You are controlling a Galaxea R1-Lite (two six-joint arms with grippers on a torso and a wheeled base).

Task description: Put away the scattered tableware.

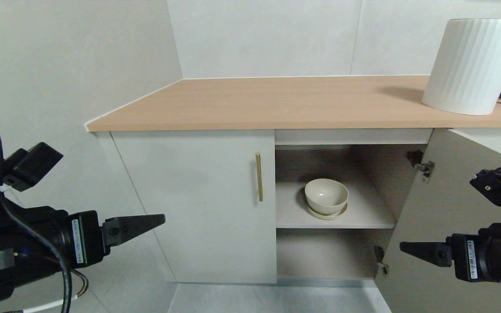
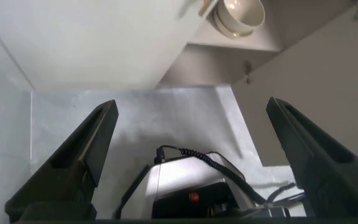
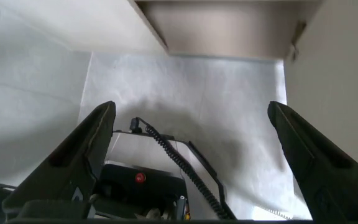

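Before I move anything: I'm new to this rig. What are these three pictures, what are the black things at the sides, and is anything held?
The wide picture is from the robot's head camera, facing a cabinet. The black pincers at its sides are the robot's hands: left gripper and right gripper. The other two pictures come from a camera on each wrist, looking out between that gripper's two fingers. Both grippers are open and hold nothing. The right door stands open; on the shelf inside, a bowl sits on a small plate. A white ribbed container stands on the counter.
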